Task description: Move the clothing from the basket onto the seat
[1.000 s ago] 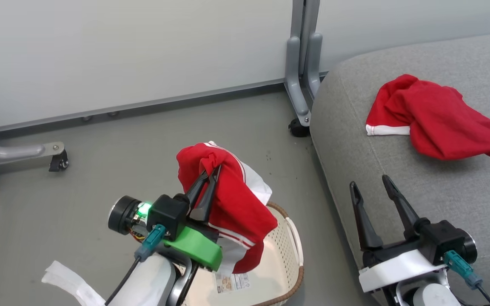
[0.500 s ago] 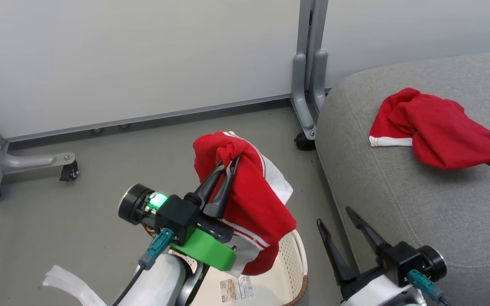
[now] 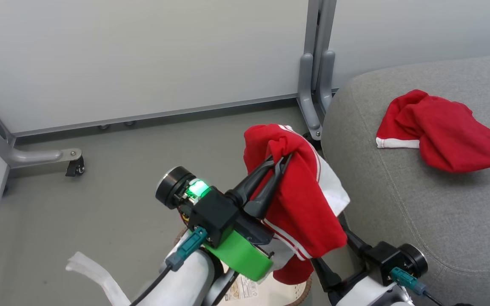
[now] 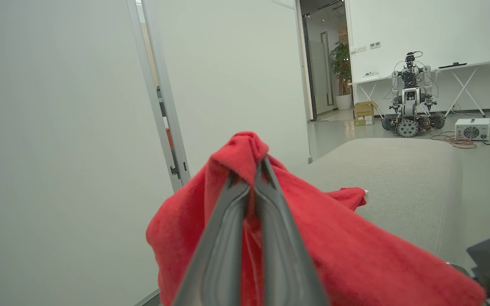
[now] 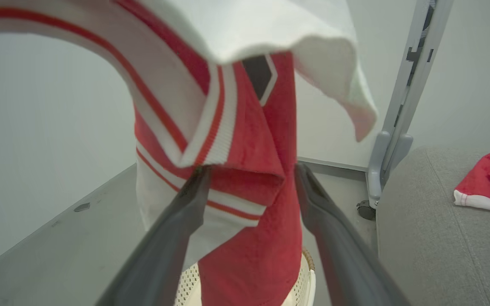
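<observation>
Rightward and away from the basket is how the left gripper [image 3: 285,159] has carried the striped garment [image 3: 304,204] over the last second: it hung above the basket then, and now its white panel overlaps the near edge of the seat [image 3: 419,221] in the head view. That view itself has also shifted, so part of the change is the camera's

Left jaws are pressed together on a bunched fold at the top of the red cloth, and the rest drapes down over the fingers, clear of the floor [image 3: 121,170]. Below and behind the hanging cloth sits the right gripper [image 5: 252,170], its fingers spread wide with nothing clamped; in the right wrist view the striped hem hangs at their tips, and I cannot tell whether it touches them. Under the garment, the basket [image 3: 306,291] shows a bit of brown rim and its paper label [image 3: 245,289]

Farther right, the second garment [image 3: 445,131], red with a white hem band, lies crumpled on the grey seat. Beyond it stand a grey frame post [image 3: 317,63] and the pale wall panel [image 3: 143,55], with a caster [image 3: 77,168] at the left. Far off in the left wrist view is another robot [image 4: 411,102]
</observation>
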Controlling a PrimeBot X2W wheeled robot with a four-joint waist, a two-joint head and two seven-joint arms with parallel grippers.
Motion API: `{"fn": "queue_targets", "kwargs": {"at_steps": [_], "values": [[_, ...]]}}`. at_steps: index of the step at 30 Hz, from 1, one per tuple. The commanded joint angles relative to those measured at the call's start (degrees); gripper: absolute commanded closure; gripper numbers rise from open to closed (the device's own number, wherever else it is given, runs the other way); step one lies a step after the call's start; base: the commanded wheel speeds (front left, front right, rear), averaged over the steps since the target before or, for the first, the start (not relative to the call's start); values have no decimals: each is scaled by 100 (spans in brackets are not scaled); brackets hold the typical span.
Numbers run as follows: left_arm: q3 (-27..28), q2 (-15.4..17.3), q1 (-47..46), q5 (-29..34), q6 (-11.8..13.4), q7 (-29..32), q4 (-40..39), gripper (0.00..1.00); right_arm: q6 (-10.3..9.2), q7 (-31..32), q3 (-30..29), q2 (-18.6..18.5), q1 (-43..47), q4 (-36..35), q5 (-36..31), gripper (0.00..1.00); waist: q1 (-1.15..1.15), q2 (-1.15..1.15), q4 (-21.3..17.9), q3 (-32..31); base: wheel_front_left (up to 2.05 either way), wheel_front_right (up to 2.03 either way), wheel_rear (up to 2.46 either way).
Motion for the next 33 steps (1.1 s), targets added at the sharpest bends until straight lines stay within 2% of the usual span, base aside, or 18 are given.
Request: {"fn": "queue_targets", "kwargs": {"at_steps": [1, 13, 14, 15, 33], "values": [[-28, -21, -107, -64, -25, 28, -70, 100, -7, -17, 27, -29, -55, 24, 82, 0, 0, 0, 24, -10, 0, 0, 0], [-138, 39, -61, -172, -30, 84, -10, 100, -7, -17, 684, -154, -169, -161, 658, 0, 0, 0, 52, 22, 0, 0, 0], [-129, 46, -54, -180, -24, 71, 36, 100, -7, -17, 765, -197, -180, -151, 711, 81, 0, 0, 49, 24, 0, 0, 0], [-117, 59, -50, -170, -12, 67, 79, 100, -8, -17, 773, -217, -175, -130, 758, 100, 0, 0, 44, 24, 0, 0, 0], [-9, 117, -152, -179, 115, -226, 1093, 100, -7, -17, 691, -244, 33, -163, 924, 100, 0, 0, -122, 143, 0, 0, 0]]}}
